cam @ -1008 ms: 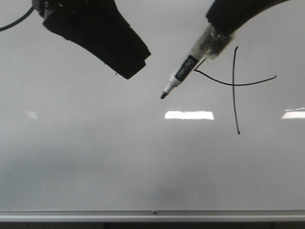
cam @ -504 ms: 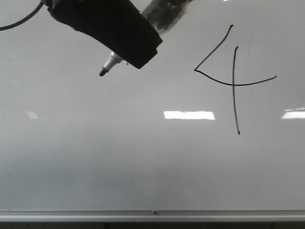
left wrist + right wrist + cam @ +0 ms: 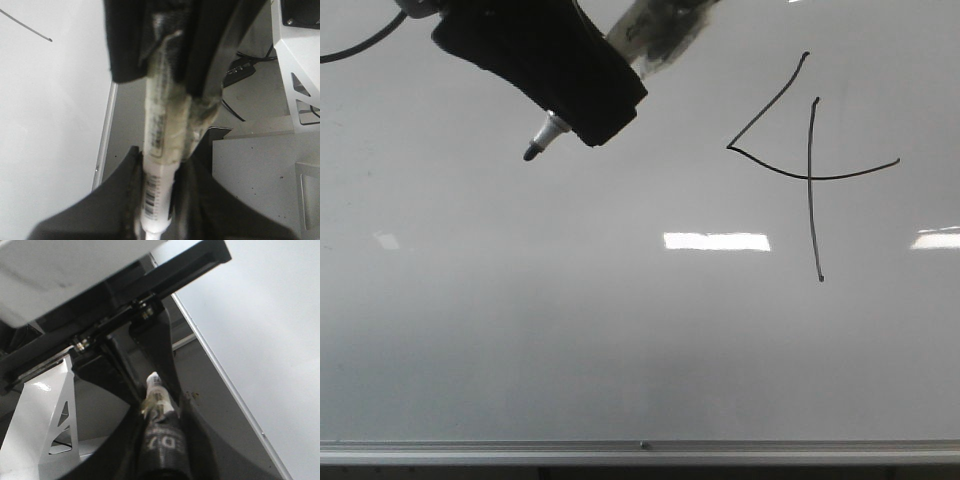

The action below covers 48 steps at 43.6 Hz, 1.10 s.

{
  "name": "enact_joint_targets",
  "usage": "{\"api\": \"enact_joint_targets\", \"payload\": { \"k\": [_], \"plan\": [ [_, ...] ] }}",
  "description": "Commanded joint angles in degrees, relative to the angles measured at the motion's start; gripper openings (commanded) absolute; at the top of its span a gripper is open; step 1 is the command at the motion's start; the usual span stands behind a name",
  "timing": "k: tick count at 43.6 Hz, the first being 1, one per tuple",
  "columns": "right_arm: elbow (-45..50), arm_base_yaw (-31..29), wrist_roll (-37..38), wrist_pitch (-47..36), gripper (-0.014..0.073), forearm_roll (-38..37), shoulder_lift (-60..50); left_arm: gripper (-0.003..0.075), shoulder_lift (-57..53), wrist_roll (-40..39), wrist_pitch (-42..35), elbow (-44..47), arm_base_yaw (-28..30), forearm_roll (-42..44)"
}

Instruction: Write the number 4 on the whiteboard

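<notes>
The whiteboard (image 3: 620,330) fills the front view, with a silver rail (image 3: 640,452) along its lower edge. The number 4 (image 3: 809,170) is drawn in thin black line at the upper right. One end of a stroke shows in the left wrist view (image 3: 30,29). A white marker (image 3: 548,130) pokes its dark tip out below my left gripper (image 3: 592,128) at the upper left. In the left wrist view my left gripper (image 3: 161,165) is shut on the marker (image 3: 157,190). My right gripper (image 3: 160,407) is shut on the marker's black label part (image 3: 162,445); it also shows in the left wrist view (image 3: 170,55).
Bright light reflections (image 3: 717,241) lie on the board at mid-height and at the right edge (image 3: 935,238). A black cable (image 3: 360,45) hangs at the top left. A white metal frame (image 3: 295,75) and grey surface stand beyond the board's rail in the left wrist view; the frame also shows in the right wrist view (image 3: 45,420).
The marker moved left from beside the 4 to my left gripper, uncovering the slanted stroke. In the last half second the left gripper and marker tip shifted slightly left and down.
</notes>
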Motion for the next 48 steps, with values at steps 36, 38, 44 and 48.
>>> {"api": "enact_joint_targets", "payload": {
  "k": [36,38,44,48],
  "plan": [
    [22.6,-12.1,7.9,-21.5,-0.0060,-6.4,-33.5,-0.0020,-9.7,-39.2,-29.0,12.9,24.6,15.5],
    [23.5,-12.1,7.9,-21.5,-0.0060,-6.4,-34.4,-0.0020,-9.7,-41.2,-29.8,14.4,26.5,16.7],
    [24.1,-12.1,7.9,-21.5,-0.0060,-6.4,-34.9,-0.0020,-9.7,-43.1,-36.6,18.4,30.9,17.8],
    [24.1,-12.1,7.9,-21.5,-0.0060,-6.3,-34.9,-0.0020,-9.0,-43.1,-41.9,19.9,32.2,17.8]
  ]
}}
